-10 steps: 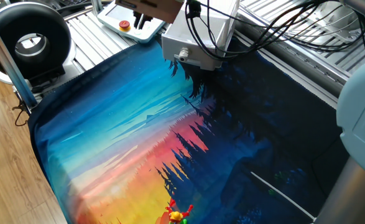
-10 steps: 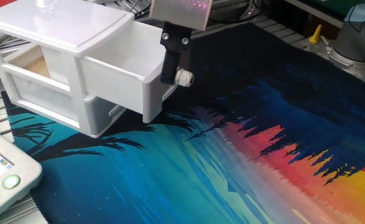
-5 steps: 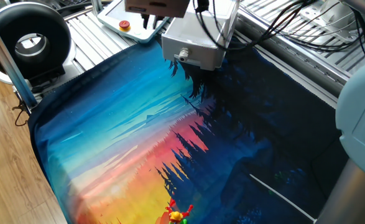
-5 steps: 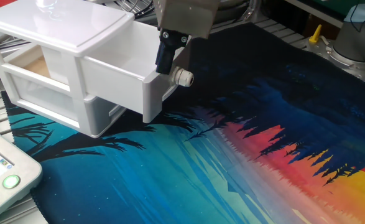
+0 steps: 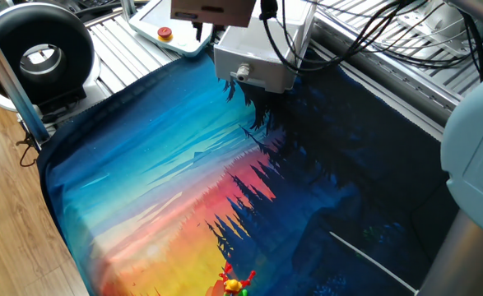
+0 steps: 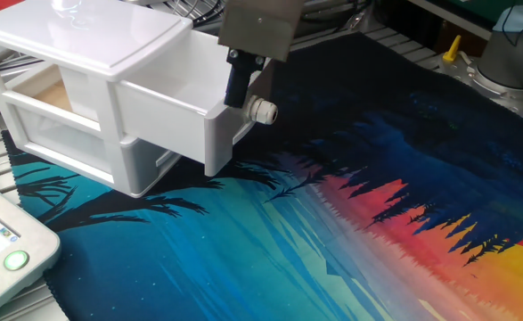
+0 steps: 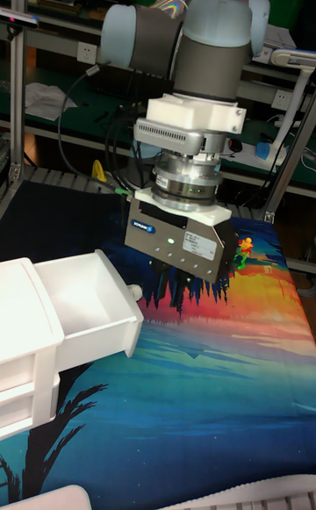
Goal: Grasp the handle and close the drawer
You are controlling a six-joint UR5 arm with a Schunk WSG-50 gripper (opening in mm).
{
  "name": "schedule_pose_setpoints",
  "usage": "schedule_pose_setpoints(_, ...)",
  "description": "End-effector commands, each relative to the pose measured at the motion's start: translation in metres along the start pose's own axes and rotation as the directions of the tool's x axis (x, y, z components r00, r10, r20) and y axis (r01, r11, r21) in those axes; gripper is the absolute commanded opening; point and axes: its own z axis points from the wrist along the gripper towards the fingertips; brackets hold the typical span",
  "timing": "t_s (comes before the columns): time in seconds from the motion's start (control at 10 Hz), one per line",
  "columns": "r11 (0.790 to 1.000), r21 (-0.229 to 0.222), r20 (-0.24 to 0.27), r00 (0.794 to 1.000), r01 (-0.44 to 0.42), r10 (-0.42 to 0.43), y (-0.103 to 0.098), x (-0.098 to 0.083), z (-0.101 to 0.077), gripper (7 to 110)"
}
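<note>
The drawer (image 6: 167,111) is the top one of a small white unit and stands pulled out over the painted mat. Its round white handle (image 6: 263,111) sticks out from the front face. My gripper (image 6: 239,100) hangs in front of the drawer, higher than the handle and not touching it. In the tall fixed view the gripper (image 7: 189,286) sits to the right of the handle (image 7: 133,291) with its dark fingers apart and nothing between them. One fixed view shows the drawer (image 5: 257,62) from the front, the gripper (image 5: 202,31) higher up and to the left.
A white panel with a red button (image 5: 165,33) lies to the left of the unit. A black round device (image 5: 39,53) stands at the far left. Black cables (image 5: 373,33) trail over the metal rails. A small coloured toy (image 5: 234,284) sits at the mat's near edge.
My gripper has sunk slightly and shifted a little to the right. The drawer has stayed pulled out.
</note>
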Motion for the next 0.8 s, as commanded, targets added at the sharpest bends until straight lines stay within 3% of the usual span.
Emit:
schedule_pose_setpoints(0.0, 0.999, -0.020, -0.034, 0.998, -0.047, 0.046, 0.005, 0.007, 0.001, 22)
schedule_pose_setpoints(0.1, 0.987, -0.136, -0.074, 0.994, -0.088, 0.078, 0.034, 0.011, -0.003, 7)
schedule_pose_setpoints(0.2, 0.972, -0.200, -0.121, 0.988, -0.120, 0.097, 0.049, 0.017, -0.009, 7)
schedule_pose_setpoints(0.3, 0.965, -0.226, -0.141, 0.985, -0.134, 0.104, 0.054, 0.020, -0.010, 7)
schedule_pose_setpoints(0.4, 0.948, -0.280, -0.113, 0.986, -0.149, 0.121, 0.067, 0.011, -0.011, 7)
schedule_pose_setpoints(0.5, 0.964, -0.240, -0.089, 0.991, -0.117, 0.098, 0.058, 0.010, -0.006, 7)
schedule_pose_setpoints(0.6, 0.969, -0.194, -0.041, 0.986, 0.153, -0.164, 0.043, 0.016, 0.000, 7)
schedule_pose_setpoints(0.7, 0.951, -0.135, -0.081, 0.953, 0.278, -0.291, 0.025, 0.030, 0.002, 7)
